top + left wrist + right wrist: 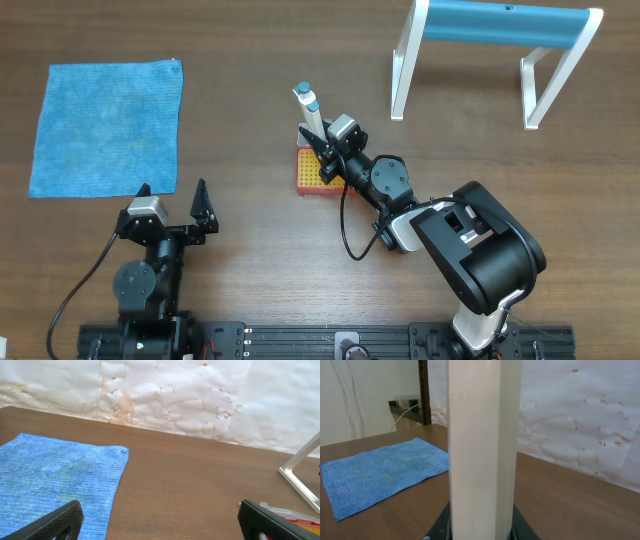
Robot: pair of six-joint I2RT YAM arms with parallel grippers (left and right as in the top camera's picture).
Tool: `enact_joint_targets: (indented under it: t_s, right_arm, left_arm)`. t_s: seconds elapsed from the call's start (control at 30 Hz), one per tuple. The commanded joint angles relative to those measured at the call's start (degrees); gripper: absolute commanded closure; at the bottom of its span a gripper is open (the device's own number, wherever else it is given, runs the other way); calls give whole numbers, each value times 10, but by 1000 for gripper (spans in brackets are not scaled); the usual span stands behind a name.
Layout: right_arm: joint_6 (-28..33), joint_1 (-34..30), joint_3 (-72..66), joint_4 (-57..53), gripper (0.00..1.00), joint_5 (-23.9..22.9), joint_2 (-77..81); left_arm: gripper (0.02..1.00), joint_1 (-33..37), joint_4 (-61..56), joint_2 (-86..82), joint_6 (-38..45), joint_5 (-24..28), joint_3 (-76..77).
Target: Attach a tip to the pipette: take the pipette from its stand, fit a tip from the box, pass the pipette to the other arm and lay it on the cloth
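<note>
Pipette (308, 101) upright, clamped between the right fingers (318, 148), by the orange tip box (310, 180) mid-bench, left fingers (202, 197) spread wide, empty, near the blue cloth (108, 128).

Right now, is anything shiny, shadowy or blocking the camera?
Top view: soft light, only faint shadows on the table. Left wrist view: even light on the cloth, no glare. Right wrist view: the pipette stands so close that it hides the middle of the scene.

One each: pipette (311, 106), tip box (308, 176), cloth (105, 128), stand (500, 22).
</note>
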State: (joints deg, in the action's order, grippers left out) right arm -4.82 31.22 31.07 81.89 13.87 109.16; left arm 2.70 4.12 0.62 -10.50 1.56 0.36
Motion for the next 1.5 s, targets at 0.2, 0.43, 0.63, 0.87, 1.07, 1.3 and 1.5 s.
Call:
enact_joint_targets:
  t_s: [0.2,0.43,0.63,0.87,1.07,1.3,1.5]
  right_arm:
    - [9,-3,10,-3,921,12,-13]
    - [8,-3,13,18,921,12,-13]
    - [8,-3,17,18,921,30,-13]
    - [8,0,24,14,921,38,-11]
    - [8,0,32,14,921,38,0]
    - [8,0,40,14,921,38,9]
    - [2,0,37,12,919,55,9]
  left_arm:
    - [23,2,4,-3,5,2,0]
    - [23,2,4,-3,5,2,0]
    - [23,2,4,-3,5,2,0]
    - [23,2,4,-3,5,2,0]
    - [23,2,4,-3,5,2,0]
    - [20,2,4,-3,5,2,0]
    - [23,2,4,-3,5,2,0]
